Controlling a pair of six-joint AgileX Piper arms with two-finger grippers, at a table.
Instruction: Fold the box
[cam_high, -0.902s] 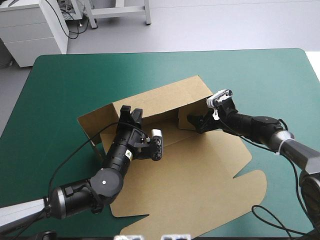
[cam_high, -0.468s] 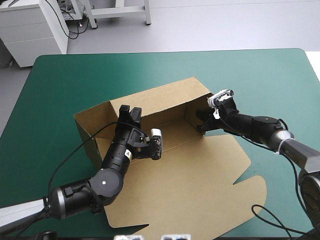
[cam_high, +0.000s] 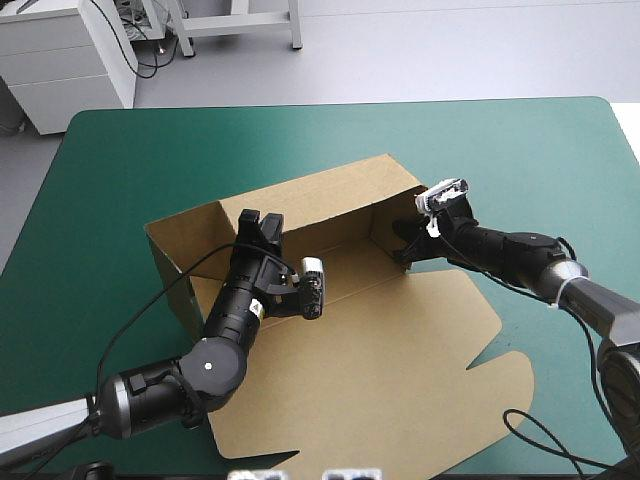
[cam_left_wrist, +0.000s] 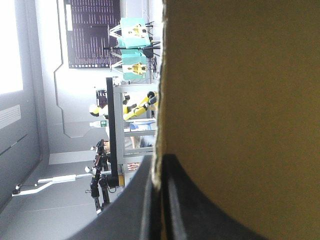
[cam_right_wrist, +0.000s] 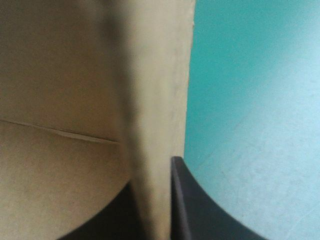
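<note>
1. Nearest, the flat lid (cam_high: 380, 390) of the box (cam_high: 340, 205) lies spread on the teal-green cover (cam_high: 520, 150), its cut flaps toward the table's near edge.
2. Over the lid's left part the left arm reaches forward from the near left, its wrist above the board.
3. Next comes the tray floor, a narrow strip between the lid's crease and the far wall.
4. The left gripper (cam_high: 260, 228) stands at the tray's left part. Its black fingers (cam_left_wrist: 200, 210) are all but closed, with a board edge pinched between them (the left wrist view shows that edge running straight up from the arch).
5. The right gripper (cam_high: 403, 247) reaches in from the right to the tray's right end. It is nearly closed too, clamped on the upright end wall. In the right wrist view brown board (cam_right_wrist: 75, 75) lies to one side of that wall and cover (cam_right_wrist: 255, 100) to the other.
6. Beyond both grippers the long far wall stands raised, joined by the left end wall, which leans outward a little.
7. Farthest, bare cover runs to the table's far edge, and the box sits about mid-table.
</note>
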